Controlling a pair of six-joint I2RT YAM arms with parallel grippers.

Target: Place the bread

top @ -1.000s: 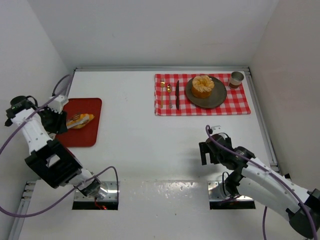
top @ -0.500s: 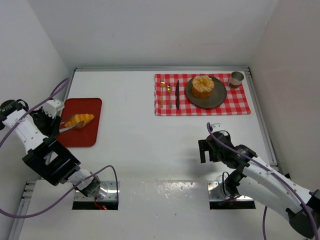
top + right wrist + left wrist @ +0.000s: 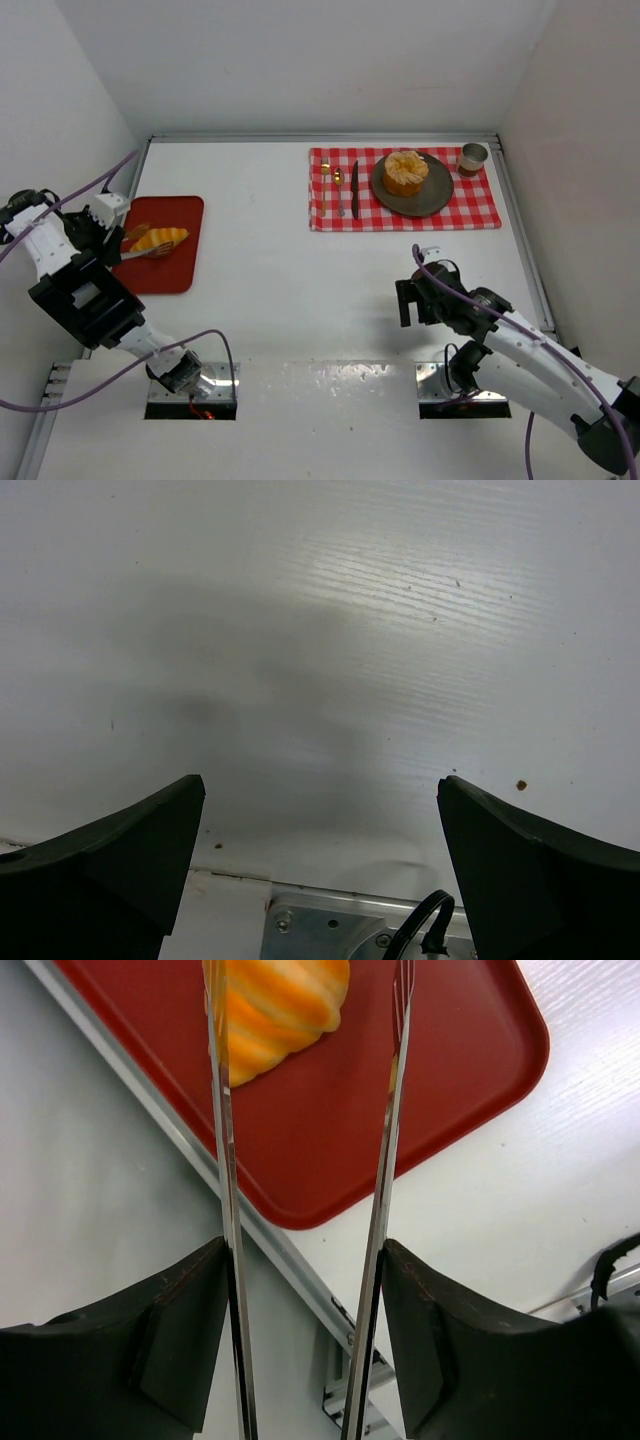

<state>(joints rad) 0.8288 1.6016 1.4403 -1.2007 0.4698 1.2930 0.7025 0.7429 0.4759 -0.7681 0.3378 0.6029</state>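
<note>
**Room:** white walls close in three sides of my white table. A metal rail runs along its right edge.

**Far right of the table:** a red-checked cloth. On it are a grey plate, a knife and gold cutlery to the plate's left, and a cup at the far right corner.

**Bread, item one:** the bun sits in the middle of the plate.

**Bread, item two:** the croissant lies on a red tray at the table's left edge.

**My left gripper:** partly open and holding metal tongs, their long thin prongs spread apart over the tray. In the wrist view one prong crosses the croissant's edge. The other stands clear of the croissant, over bare tray.

**My right gripper:** spread wide and holding nothing. It hangs over bare table at the near right, well apart from the cloth.
</note>
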